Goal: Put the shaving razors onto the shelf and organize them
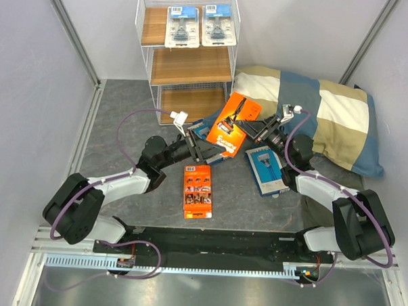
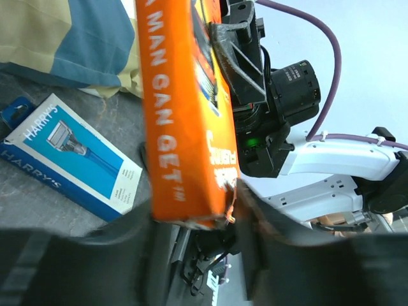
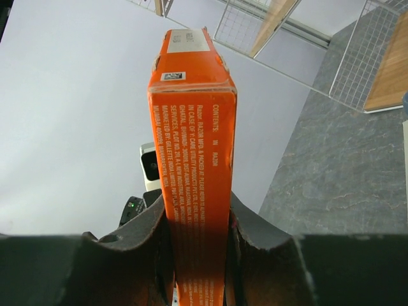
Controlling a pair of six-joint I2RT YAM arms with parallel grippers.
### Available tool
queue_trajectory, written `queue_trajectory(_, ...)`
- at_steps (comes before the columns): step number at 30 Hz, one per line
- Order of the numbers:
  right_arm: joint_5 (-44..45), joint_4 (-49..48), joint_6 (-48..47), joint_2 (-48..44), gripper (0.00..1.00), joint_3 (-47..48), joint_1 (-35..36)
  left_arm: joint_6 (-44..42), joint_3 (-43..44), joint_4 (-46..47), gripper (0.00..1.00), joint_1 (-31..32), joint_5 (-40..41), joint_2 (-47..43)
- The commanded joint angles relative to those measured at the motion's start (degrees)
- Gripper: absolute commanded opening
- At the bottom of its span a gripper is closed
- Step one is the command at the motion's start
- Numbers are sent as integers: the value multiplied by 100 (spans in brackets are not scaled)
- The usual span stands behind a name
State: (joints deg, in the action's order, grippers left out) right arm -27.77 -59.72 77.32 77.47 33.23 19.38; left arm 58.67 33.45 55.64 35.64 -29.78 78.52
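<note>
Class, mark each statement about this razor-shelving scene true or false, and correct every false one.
1. Two clear blister packs sit on the top tier of the shelf. True.
2. The right gripper is open and holds nothing. False: it is shut on an orange pack, raised off the table.
3. A second orange pack lies flat on the table between the two arms. True.
4. The middle tier carries razor packs. False: it is bare.
5. The pillow lies left of the shelf. False: it lies to the shelf's right.
</note>
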Motion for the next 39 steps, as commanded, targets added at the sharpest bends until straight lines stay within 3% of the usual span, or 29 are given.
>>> queue_trajectory(1,-123,-470,20,-144,30,96,-22,127,337,422,34,101,-213,102)
queue_trajectory(2,-132,-453,3,-153,31,104,-22,127,337,422,29,110,-204,111)
queue_trajectory(3,-141,-452,-6,-162,31,104,-22,135,337,422,17,110,-195,119)
queue_trajectory(6,-150,-426,-41,-189,38,78,-13,162,302,387,2,110,-142,85)
queue_trajectory(13,-159,-356,-155,-329,74,-19,-13,118,206,246,2,110,-37,5)
queue_trajectory(20,-53,118,-428,-636,98,-133,-22,65,135,97,2,101,77,-100)
queue_trajectory(39,342,2026,-1483,-1779,98,-71,-83,109,21,-369,2,-416,412,-329)
